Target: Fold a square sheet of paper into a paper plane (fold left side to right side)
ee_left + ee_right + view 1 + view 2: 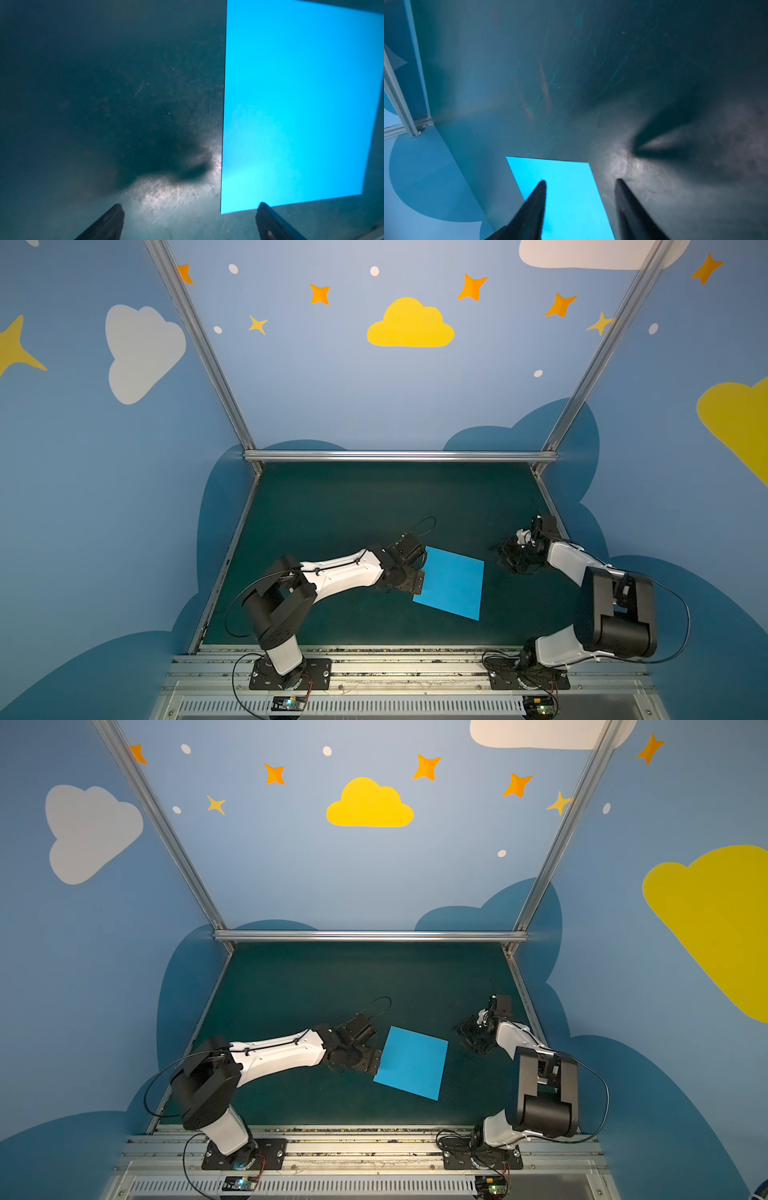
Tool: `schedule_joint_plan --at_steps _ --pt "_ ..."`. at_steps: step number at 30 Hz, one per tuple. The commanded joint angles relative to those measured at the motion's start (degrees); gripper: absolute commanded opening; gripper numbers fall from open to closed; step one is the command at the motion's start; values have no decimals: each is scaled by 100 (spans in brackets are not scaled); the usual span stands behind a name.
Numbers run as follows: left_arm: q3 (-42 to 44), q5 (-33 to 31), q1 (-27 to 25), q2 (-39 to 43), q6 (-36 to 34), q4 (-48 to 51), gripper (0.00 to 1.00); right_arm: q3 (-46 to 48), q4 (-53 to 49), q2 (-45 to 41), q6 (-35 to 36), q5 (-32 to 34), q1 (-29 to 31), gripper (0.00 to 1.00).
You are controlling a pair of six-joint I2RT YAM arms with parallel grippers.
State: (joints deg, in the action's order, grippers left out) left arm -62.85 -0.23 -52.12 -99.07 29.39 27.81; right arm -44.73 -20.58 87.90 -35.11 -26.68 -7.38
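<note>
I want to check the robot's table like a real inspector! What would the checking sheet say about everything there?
Surface: dark green table, scratched and scuffed in the wrist views.
Job's things: square sheet of paper lies flat and a bit askew, with no fold or crease seen.
Clutter: nothing seen.
Grippers: left gripper is open at the sheet's left edge and grips nothing. Right gripper is open, off to the sheet's right and apart from it.
Cables: black cables loop beside both arms, away from the sheet.
Surroundings: blue walls with painted clouds and stars, and a metal frame at the back.
</note>
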Motion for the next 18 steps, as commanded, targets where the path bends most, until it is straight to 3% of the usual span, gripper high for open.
schedule_joint_plan --at_steps 1,9,18 --pt "-167 -248 -90 -227 -151 264 100 160 115 229 119 -341 -45 44" --pt "-275 -370 -179 -609 -245 292 100 430 387 519 -100 -369 17 35" --pt "-306 -359 -171 -754 -287 299 100 15 -335 710 130 -119 259 44"
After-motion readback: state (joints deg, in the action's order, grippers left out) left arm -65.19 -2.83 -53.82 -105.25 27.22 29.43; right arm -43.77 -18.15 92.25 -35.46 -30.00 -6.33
